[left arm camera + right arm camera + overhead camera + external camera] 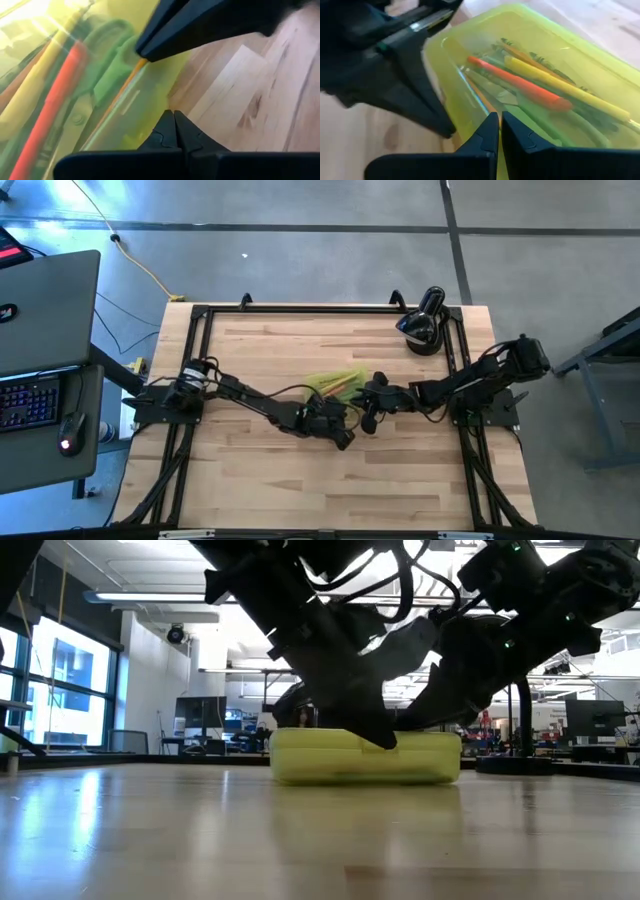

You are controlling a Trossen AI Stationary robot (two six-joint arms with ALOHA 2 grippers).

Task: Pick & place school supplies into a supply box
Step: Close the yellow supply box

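Note:
The supply box (335,381) (365,758), a translucent yellow-green case, lies flat on the wooden table near its middle. Through its top I see school supplies: a red pen (520,82), a yellow pencil (565,85) and green-handled scissors (107,65). My left gripper (174,120) (447,132) is shut, its tips at the box's near edge. My right gripper (499,122) (142,52) is shut too and comes from the table's right, with its tips at the box's right end. In the high view both hands hide part of the box. My left gripper rests its shut fingertips (385,740) on the box's top near edge (150,125), slanting down from the near left. The box stays flat on the table. My right gripper has its shut fingertips on the box's top (131,59) at the right end, slanting down from the table's right.
A black rounded device (425,328) stands at the far right corner. Black frame rails (200,315) run along the table's sides. A keyboard and mouse sit on a tray off the table's left. Bare wood (330,490) stretches toward the near edge.

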